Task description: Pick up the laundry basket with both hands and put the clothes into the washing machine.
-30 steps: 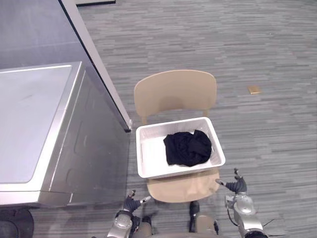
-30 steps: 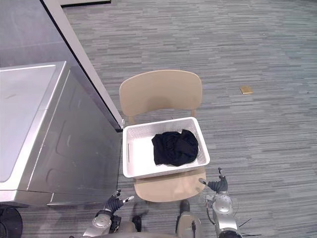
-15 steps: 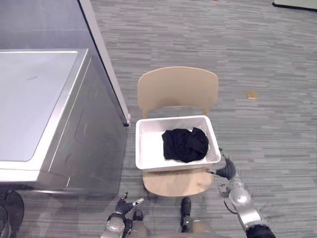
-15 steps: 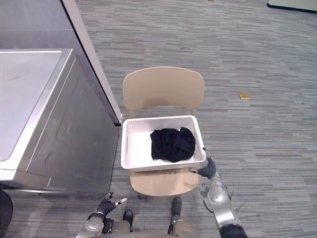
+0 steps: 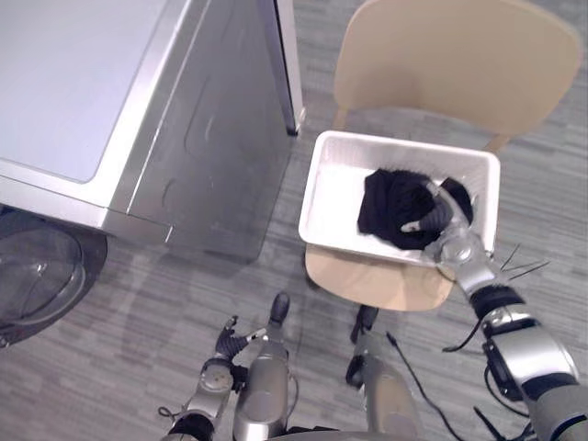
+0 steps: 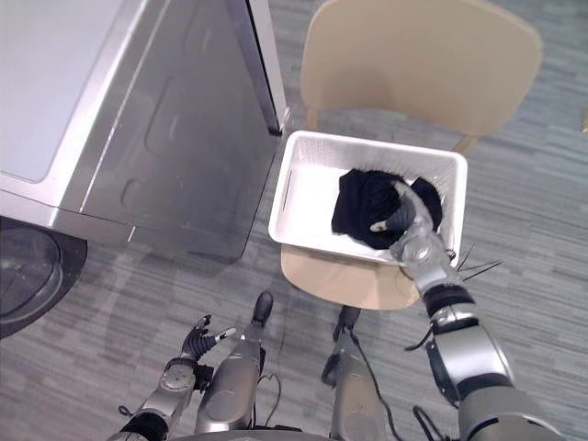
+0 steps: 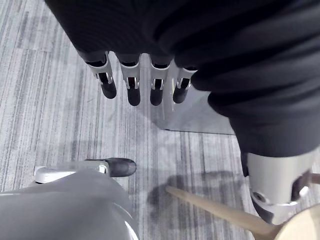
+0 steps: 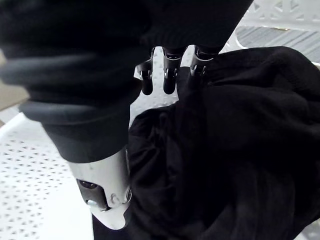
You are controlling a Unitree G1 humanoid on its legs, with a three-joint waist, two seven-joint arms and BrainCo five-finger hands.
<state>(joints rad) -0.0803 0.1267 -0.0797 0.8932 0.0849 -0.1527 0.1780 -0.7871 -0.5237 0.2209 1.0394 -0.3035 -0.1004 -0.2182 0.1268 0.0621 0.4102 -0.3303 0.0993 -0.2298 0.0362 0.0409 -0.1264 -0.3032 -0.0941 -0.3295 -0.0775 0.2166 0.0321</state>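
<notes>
The laundry basket point(image 5: 333, 197) sits unlifted on the chair point(image 5: 450, 55). The right robot hand point(image 5: 441, 219) lies open on the black clothes point(image 5: 384, 207), and the left robot hand point(image 5: 228, 342) hangs open, low.

Grey striped carpet point(image 5: 138, 303); tan wooden chair point(image 5: 459, 55) standing on it.

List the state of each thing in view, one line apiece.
laundry basket: resting on the chair seat, not lifted.
chair: upright.
black clothes: bunched in the laundry basket.
right hand: open, on the black clothes.
left hand: open, holding nothing.
washing machine: door state unclear.
</notes>
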